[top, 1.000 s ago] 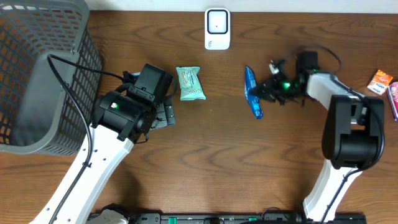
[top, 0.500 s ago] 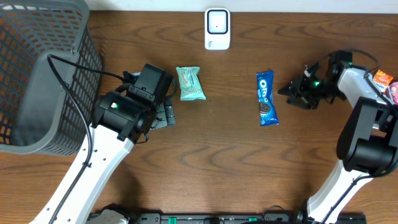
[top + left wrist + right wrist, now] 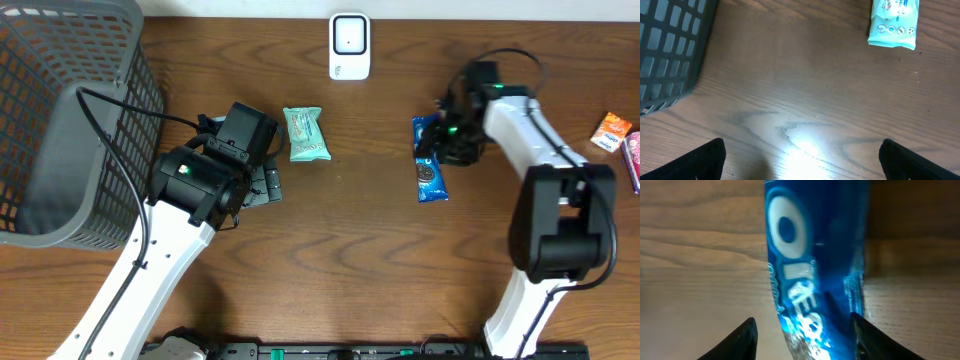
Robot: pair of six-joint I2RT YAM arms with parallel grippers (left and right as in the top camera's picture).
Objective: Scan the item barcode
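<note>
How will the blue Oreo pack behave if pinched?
The Oreo pack lies flat, so it probably won't roll. Its glossy film glints, so it may slip in the right gripper. Its creased edge suggests it would crinkle.

Blue cookie packet (image 3: 432, 186), mint-green wipes pack (image 3: 305, 134), grey mesh basket (image 3: 100, 60)

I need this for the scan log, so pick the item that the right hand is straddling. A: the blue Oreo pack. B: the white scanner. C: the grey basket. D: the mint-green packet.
A: in the right wrist view the blue Oreo pack lies between the spread fingers of the right hand, and in the overhead view that hand sits over the pack's upper end.
</note>
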